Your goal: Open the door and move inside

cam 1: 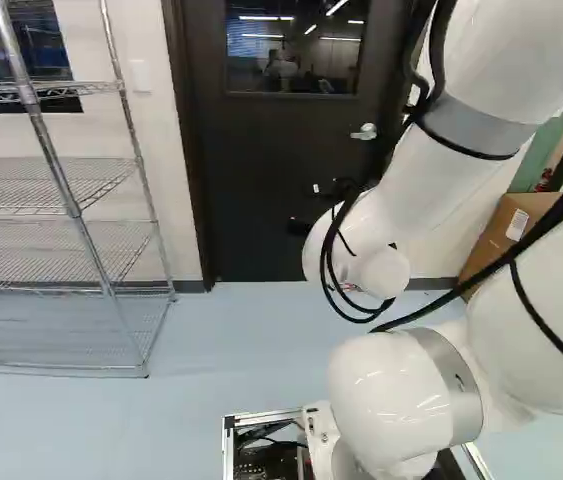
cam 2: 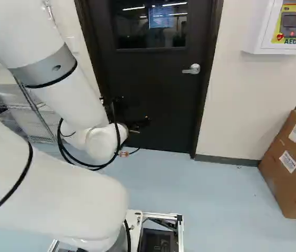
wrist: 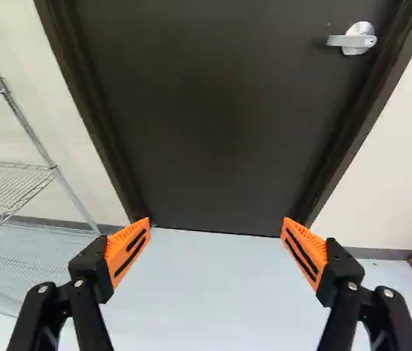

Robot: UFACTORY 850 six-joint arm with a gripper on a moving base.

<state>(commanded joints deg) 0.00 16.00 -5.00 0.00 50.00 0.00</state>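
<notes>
Door [wrist: 206, 124] is seen shut ahead, its lever handle [wrist: 355, 39] set towards the door's right side in the right base view. The end effector [wrist: 216, 223] is released, well apart from the lever. Alignment should be made first, then the lever's free end pressed down gently, before the door is swung.

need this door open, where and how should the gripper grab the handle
Probably best by the free end of the handle, from straight in front, turning the gripper so one finger sits above and one below. The handle is a slim, roughly level lever, running from its round mount toward the middle of the door.
</notes>
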